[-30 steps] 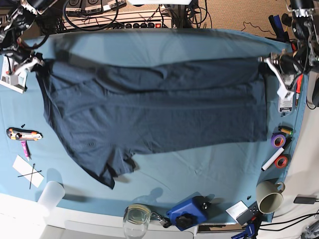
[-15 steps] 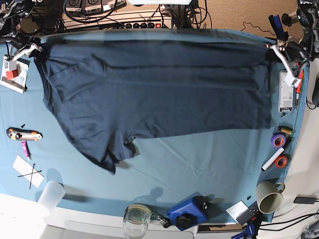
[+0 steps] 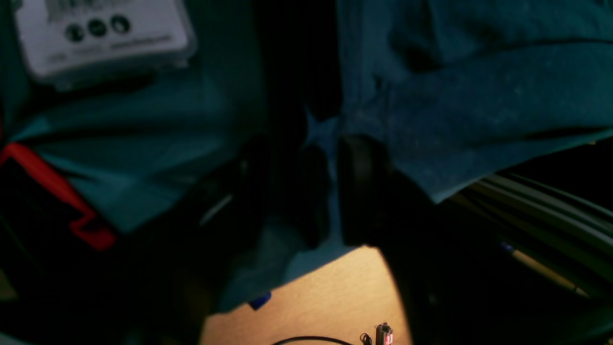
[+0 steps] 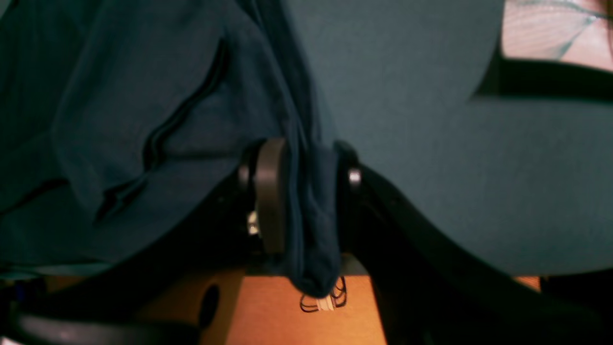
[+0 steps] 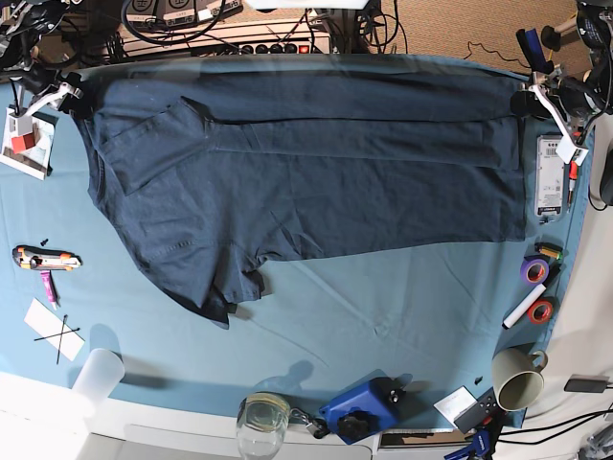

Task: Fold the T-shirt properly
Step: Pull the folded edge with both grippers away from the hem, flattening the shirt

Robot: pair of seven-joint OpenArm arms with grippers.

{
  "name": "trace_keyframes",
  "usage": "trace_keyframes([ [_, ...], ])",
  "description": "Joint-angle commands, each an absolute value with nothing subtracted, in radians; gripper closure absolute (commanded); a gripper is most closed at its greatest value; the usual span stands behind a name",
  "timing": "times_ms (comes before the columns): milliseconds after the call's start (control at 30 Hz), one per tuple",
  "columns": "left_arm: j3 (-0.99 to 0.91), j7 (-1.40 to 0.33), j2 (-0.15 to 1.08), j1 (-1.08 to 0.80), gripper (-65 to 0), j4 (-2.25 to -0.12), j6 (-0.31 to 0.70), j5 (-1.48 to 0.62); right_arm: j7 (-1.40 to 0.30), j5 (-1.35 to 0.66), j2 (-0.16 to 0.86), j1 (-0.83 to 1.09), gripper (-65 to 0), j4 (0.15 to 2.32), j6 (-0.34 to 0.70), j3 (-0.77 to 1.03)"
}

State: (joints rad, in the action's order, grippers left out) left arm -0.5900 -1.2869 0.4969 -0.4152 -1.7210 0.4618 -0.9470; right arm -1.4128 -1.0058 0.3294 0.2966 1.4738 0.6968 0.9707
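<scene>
At the far corners of the table, each gripper is opening to let go of a corner of the T-shirt (image 5: pixel 306 172). In the right wrist view the right gripper (image 4: pixel 304 191) has its jaws partly open around a bunched fold of dark navy cloth that hangs out below the pads. In the left wrist view the left gripper (image 3: pixel 330 191) is dark and blurred; its two fingers stand partly open with a thin edge of blue cloth between them, as it lets go of the fabric.

Outward from the grips, in the base view, the shirt is stretched flat between the two grippers, its long axis running across the table from side to side along the far edge. The edge by the left gripper (image 5: pixel 530 96) is straight, while the end by the right gripper (image 5: pixel 67 96) slopes down to a sleeve (image 5: pixel 215 297) pointing toward the near side. The shirt lies on the teal table cloth (image 5: pixel 402 307).
</scene>
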Motion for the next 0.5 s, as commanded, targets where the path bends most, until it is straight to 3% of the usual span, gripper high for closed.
trace_keyframes([
  [0, -0.605, -1.287, 0.519, -0.413, -27.1, -1.735, 0.466, -0.961, -1.396, -1.056, 0.368, 0.297, -16.2, 1.493, 0.698, 0.981],
  [267, -0.756, -1.233, 0.518, -0.413, -27.1, -1.851, 0.466, -0.943, -1.396, -1.129, 0.513, 0.291, -16.2, 1.493, 0.698, 0.989],
  [467, -0.787, -1.151, 0.503, -0.390, -27.1, -1.914, 0.466, -0.944, -1.396, -1.190, 0.548, 0.216, -16.2, 1.493, 0.698, 0.989],
])
